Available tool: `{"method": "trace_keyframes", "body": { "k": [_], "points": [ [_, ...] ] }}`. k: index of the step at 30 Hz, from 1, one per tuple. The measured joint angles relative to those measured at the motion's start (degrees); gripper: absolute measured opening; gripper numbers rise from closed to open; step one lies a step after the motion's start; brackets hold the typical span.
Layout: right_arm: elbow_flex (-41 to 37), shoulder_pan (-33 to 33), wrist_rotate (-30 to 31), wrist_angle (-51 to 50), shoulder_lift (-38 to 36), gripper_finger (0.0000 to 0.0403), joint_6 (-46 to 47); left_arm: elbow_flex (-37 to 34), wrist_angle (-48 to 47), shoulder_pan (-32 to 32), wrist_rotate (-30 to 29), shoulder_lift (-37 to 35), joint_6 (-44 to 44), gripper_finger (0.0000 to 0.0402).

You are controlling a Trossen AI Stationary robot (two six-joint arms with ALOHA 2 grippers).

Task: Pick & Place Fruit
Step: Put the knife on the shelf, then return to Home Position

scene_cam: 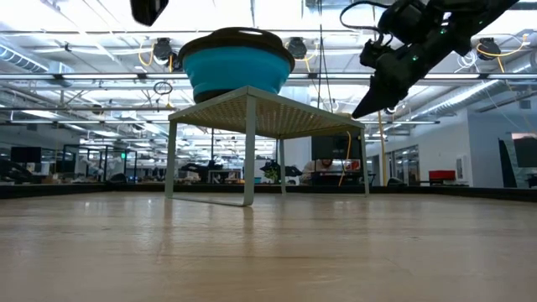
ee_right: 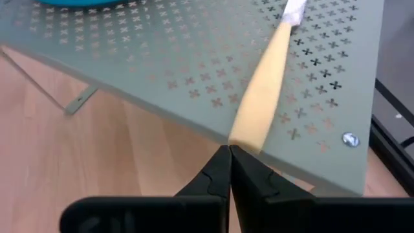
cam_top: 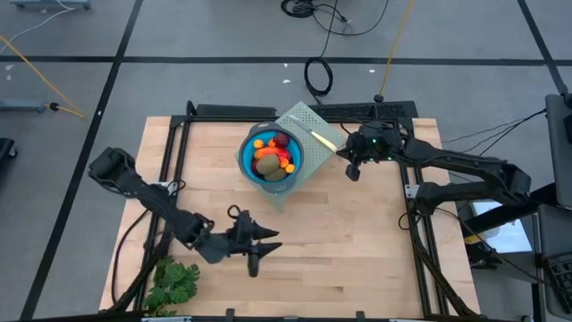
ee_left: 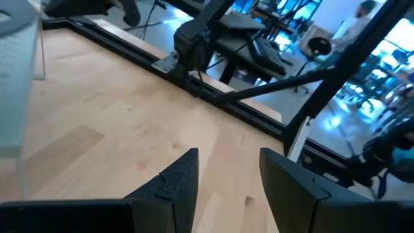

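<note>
Fruit (cam_top: 273, 156) in bowl (cam_top: 248, 165), right hand (cam_top: 354, 171) closed beside rack edge (cam_top: 332, 154)

Bright overhead ceiling lights (scene_cam: 277, 17); left wrist view blurred; shadows soft.

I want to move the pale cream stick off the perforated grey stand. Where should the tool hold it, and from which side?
Probably at the end overhanging the perforated grey stand's edge: the pale cream stick lies flat, so only there can fingers close around it. The shut right tool, already just below that end, must open first.
</note>
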Motion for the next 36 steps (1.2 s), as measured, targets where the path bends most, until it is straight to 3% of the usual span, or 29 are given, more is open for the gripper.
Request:
{"method": "trace_keyframes", "body": {
  "k": [8, 19, 25, 31, 36],
  "points": [
    [0.86, 0.0, 0.84, 2.98, 2.55, 0.0, 0.16, -9.17, 2.48, -0.26, 1.81, -8.34, 2.64, 0.0161],
    [2.11, -0.04, 1.56, -0.49, 2.65, 0.0, 2.46, -17.4, 3.47, 1.11, 3.43, -16.58, 3.6, 0.0161],
    [2.08, 0.0, -1.81, -10.34, -2.33, 0.0, 3.06, -24.01, 11.51, 3.03, 7.87, -21.05, 8.18, 0.0161],
    [2.05, 0.04, -9.0, -11.26, -10.75, 0.0, 5.43, -32.15, 22.14, 4.89, 12.23, -25.7, 14.33, 0.0161],
    [2.05, 0.04, -9.53, -11.83, -17.49, 0.0, 6.2, -36.49, 23.49, 7.28, 16.18, -29.22, 13.94, 0.0161]
  ]
}}
